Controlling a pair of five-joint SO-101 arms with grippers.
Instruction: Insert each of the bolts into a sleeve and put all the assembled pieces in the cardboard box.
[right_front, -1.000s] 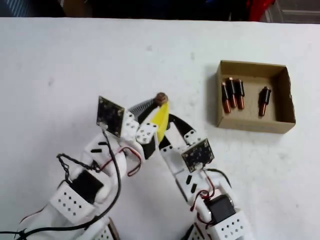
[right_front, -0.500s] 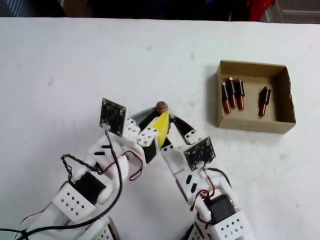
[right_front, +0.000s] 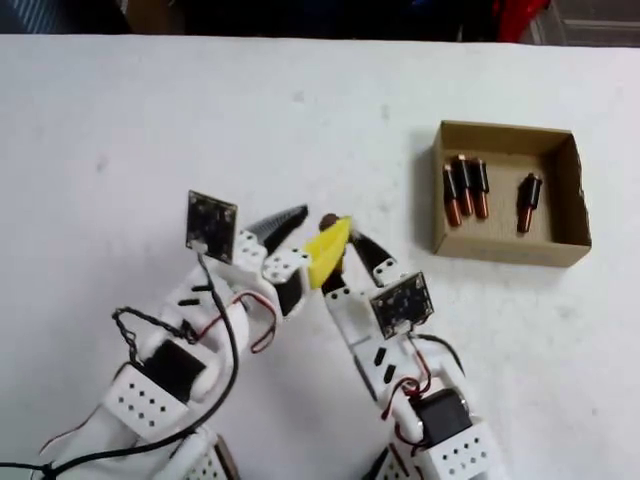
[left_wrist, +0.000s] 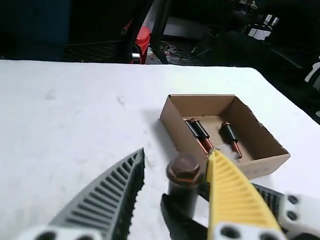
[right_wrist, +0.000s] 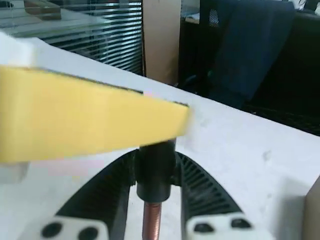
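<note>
Both arms (right_front: 200, 300) white printed plastic, perforated housings (right_front: 135, 405), black servos (right_front: 178, 372), red and black cables (right_front: 236, 345), dark square camera boards (right_front: 211, 222). Left hand (left_wrist: 176, 155): grey ribbed finger (left_wrist: 107, 200), yellow ribbed finger (left_wrist: 232, 190). Right hand (right_wrist: 156, 160): black ribbed fingers (right_wrist: 105, 195).

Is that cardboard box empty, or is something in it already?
Not empty: the cardboard box holds four assembled pieces, three side by side, one apart.
</note>
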